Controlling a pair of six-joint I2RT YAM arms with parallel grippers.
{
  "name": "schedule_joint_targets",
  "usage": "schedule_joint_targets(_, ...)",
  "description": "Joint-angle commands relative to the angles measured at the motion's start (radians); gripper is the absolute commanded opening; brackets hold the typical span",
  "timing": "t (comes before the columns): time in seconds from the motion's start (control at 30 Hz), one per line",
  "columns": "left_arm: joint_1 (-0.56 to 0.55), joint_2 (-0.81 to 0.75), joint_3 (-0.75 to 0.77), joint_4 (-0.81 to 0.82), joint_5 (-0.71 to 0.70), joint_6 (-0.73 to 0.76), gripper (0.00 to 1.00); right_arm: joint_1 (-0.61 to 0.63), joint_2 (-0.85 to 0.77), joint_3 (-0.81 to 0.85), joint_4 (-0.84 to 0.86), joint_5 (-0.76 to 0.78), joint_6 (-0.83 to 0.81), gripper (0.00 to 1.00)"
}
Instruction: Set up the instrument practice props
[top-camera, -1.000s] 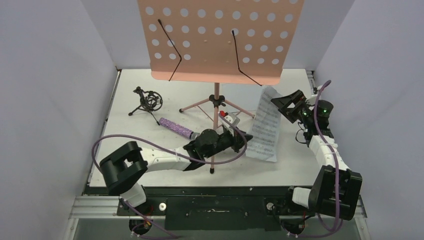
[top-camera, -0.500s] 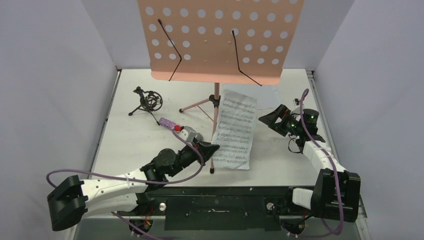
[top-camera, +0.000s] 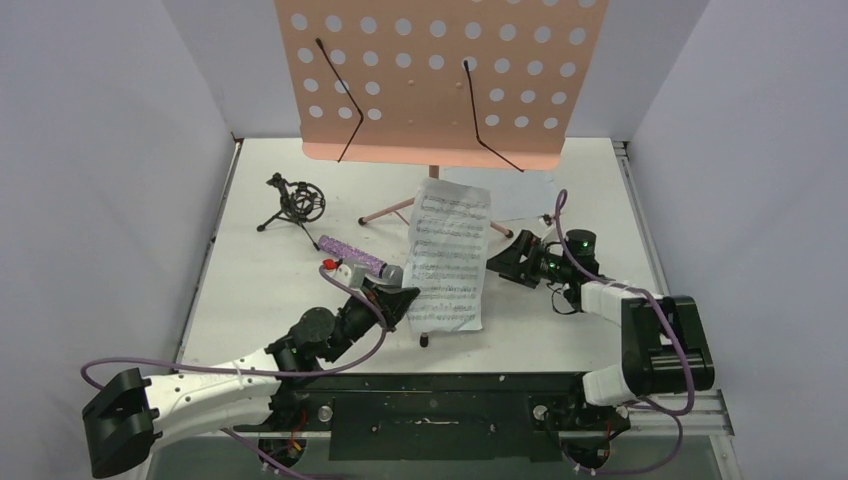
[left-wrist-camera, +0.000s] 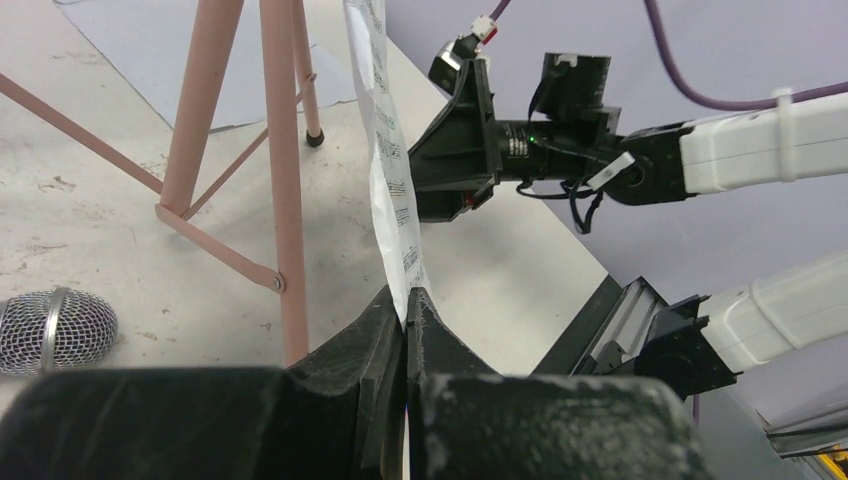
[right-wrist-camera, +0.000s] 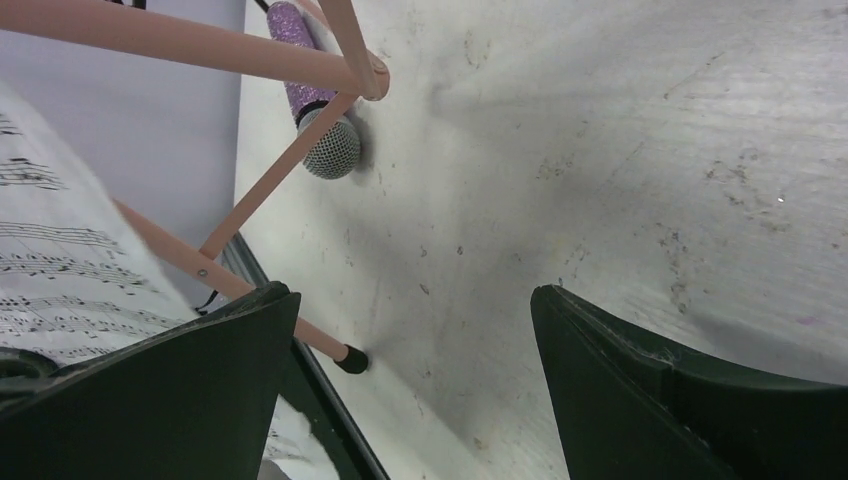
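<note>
Even, bright overhead light threw soft, faint shadows on the table — both grippers looked blurred, close up.

mic holder far left | microphone right of it | music stand centre-back | sheet page just before it

Left arm: I see the elbow swung far out to the near left, with the forearm running low and diagonally inward to the wrist. Left gripper points away from the base, jaws pressed flat together on the left edge of a sheet-music page.

Right arm: the upper link is folded close above its base and the forearm reaches inward. Green wrist light on. Right gripper points toward the left arm, jaws spread wide with nothing between them.
</note>
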Motion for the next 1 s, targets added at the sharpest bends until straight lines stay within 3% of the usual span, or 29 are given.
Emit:
schedule_joint_targets(0.0, 0.009, -0.047, -0.009, 0.079, -0.004, -0.012, 0.0, 0.021, 0.086, -0.02, 0.422, -0.123, 0.141, 0.9)
schedule_joint_targets(0.23, 0.015, -0.116, -0.063, 0.148, 0.01, -0.066, 0.0, 0.077, 0.157, -0.126, 1.094, -0.133, 0.533, 0.9)
schedule_joint_targets(0.33, 0.017, -0.158, -0.075, 0.149, 0.005, -0.065, 0.0, 0.081, 0.155, -0.146, 1.209, -0.124, 0.603, 0.9)
schedule_joint_targets(0.43, 0.017, -0.191, -0.08, 0.14, -0.002, -0.059, 0.0, 0.081, 0.124, -0.143, 1.214, -0.124, 0.623, 0.9)
schedule_joint_targets(0.57, 0.019, -0.236, -0.082, 0.107, -0.005, -0.042, 0.0, 0.081, 0.015, -0.103, 1.006, -0.108, 0.529, 0.9)
schedule_joint_targets(0.77, 0.02, -0.286, -0.083, 0.043, -0.019, -0.033, 0.0, 0.076, -0.207, 0.035, 0.255, 0.013, 0.13, 0.9)
schedule_joint_targets(0.97, 0.024, -0.313, -0.071, -0.013, -0.013, -0.01, 0.0, 0.076, -0.291, 0.058, 0.101, 0.041, 0.095, 0.9)
